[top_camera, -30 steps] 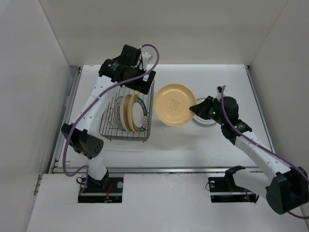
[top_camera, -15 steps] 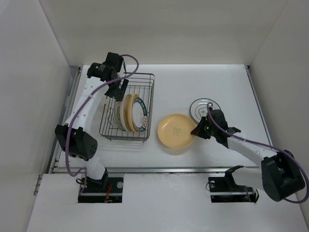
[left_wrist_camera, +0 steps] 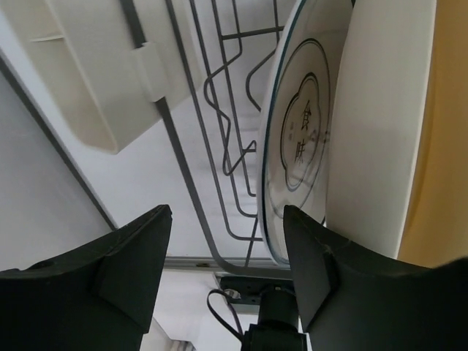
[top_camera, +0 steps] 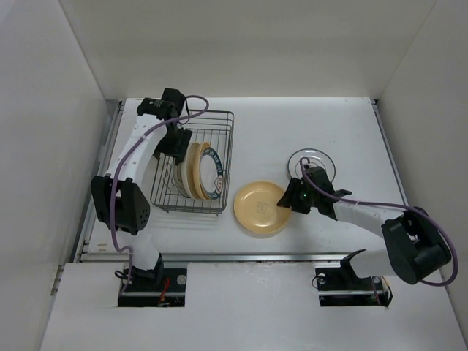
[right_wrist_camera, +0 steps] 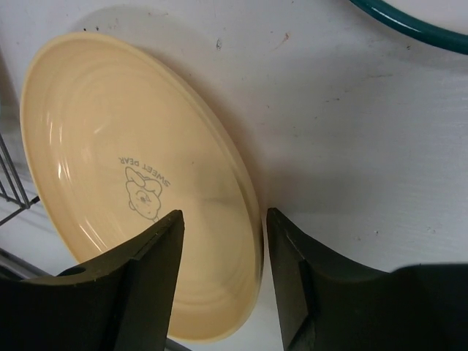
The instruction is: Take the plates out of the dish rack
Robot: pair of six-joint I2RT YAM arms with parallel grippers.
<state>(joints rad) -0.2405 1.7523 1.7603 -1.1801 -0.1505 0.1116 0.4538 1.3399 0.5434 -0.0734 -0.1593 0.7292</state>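
Note:
The dark wire dish rack (top_camera: 228, 150) holds several plates on edge: a white one with grey markings (left_wrist_camera: 296, 139), a cream one (left_wrist_camera: 373, 131) and a yellow-tan one (left_wrist_camera: 447, 146). My left gripper (top_camera: 175, 140) hangs open over the rack's far left part, its jaws (left_wrist_camera: 227, 212) beside the white plate's rim and touching nothing. A yellow-tan plate (top_camera: 257, 209) lies flat on the table right of the rack. My right gripper (top_camera: 290, 199) is open, its jaws (right_wrist_camera: 223, 248) straddling that plate's right rim (right_wrist_camera: 241, 183). A white plate with a teal rim (top_camera: 316, 157) lies behind it.
A cream plastic piece (left_wrist_camera: 80, 73) sits outside the rack's left side. White walls close in the table on the left, back and right. The teal rim (right_wrist_camera: 409, 20) of the far plate shows close to my right wrist.
My right arm has lowered the yellow-tan plate from above the table to flat on it, nearer the front, and the jaws now stand apart. My left gripper moved left across the rack's far end.

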